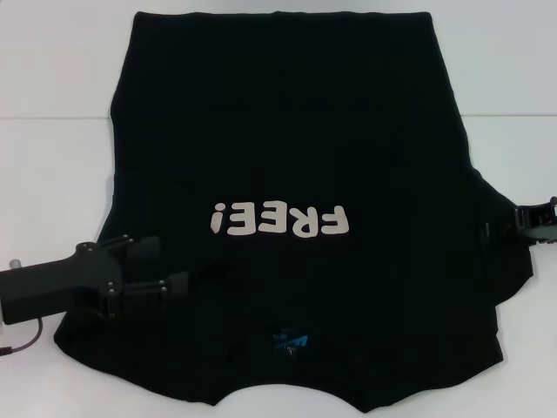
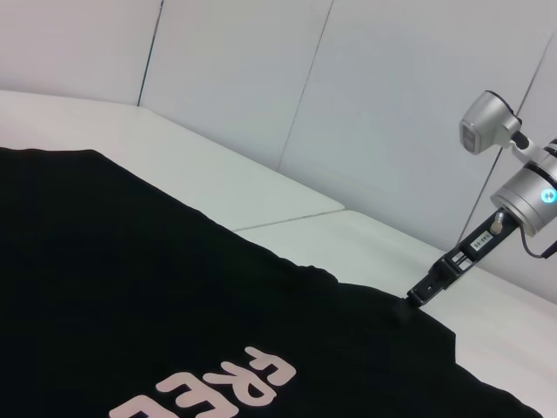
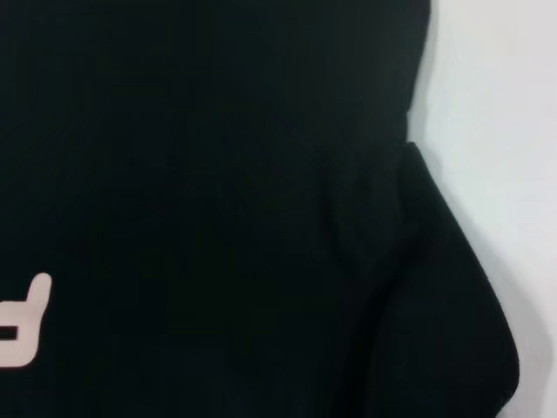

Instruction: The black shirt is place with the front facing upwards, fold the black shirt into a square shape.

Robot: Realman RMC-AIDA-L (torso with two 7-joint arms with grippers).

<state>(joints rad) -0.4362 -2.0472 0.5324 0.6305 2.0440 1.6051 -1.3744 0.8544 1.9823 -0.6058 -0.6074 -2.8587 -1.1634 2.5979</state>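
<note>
The black shirt [image 1: 287,174] lies spread face up on the white table [image 1: 52,174], its collar end nearest the robot and the cream lettering [image 1: 278,220] across its middle. The small blue neck label [image 1: 290,340] sits just robot-side of the lettering.

The left tool [image 1: 187,283] is raised over the shirt to the left of the lettering, near the left sleeve; its fingers are apart. The right tool [image 1: 522,222] is at the shirt's right sleeve edge, to the right of the lettering. In the left wrist view its tip [image 2: 416,296] meets the cloth's edge, but I cannot tell if it is clamped on it.

The step in hand looks like the right tool taking the right sleeve to pull it out flat. To do it well, the right tool alone should grip the sleeve and draw it outward, away from the lettering, until it lies flat.
</note>
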